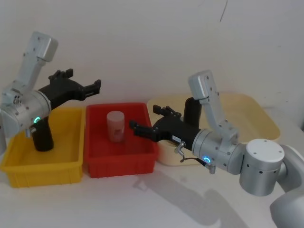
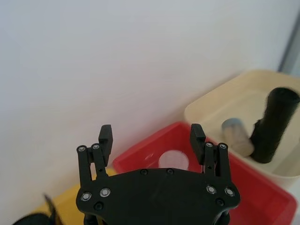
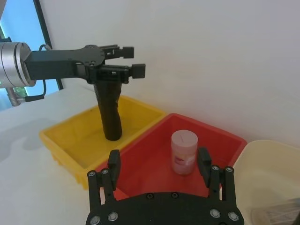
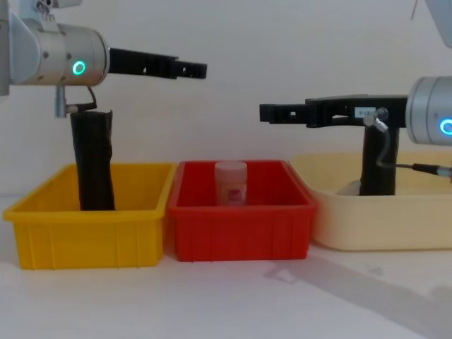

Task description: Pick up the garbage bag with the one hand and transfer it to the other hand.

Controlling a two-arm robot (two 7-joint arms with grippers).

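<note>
the garbage bag (image 4: 377, 164) is seen upright in the yellow bin, ungrasped, while the green-lit left gripper (image 1: 80, 84), fingers released, is held above the yellow bin (image 1: 42, 164); it should be approached squarely and gripped mid-length, with the blue-lit right gripper (image 1: 148, 122) kept spread to receive it.

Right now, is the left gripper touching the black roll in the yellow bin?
Apart. Chest view: left gripper sits above the black roll, wall visible between.
</note>
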